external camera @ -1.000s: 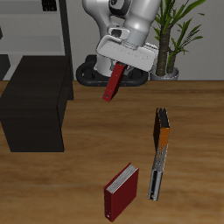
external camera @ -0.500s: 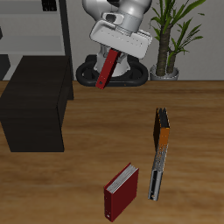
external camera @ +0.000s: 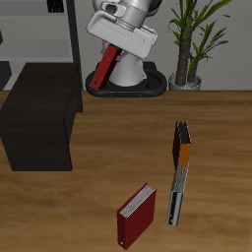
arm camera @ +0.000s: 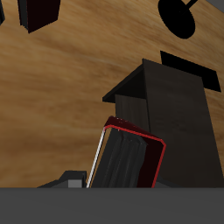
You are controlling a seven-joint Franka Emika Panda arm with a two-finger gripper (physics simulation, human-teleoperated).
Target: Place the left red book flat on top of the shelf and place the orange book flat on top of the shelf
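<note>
Your claw [external camera: 110,61] pinching the left red book [external camera: 105,68], tilted, raised high, beside and above the shelf [external camera: 39,113].

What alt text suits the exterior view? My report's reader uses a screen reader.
The gripper holds the left red book tilted in the air, between the shelf and a potted plant. The orange book and a darker red book lie on the table.

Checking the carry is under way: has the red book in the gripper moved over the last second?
Yes. The red book, held in the gripper, has travelled up and sideways toward the black shelf, away from the potted plant.
</note>
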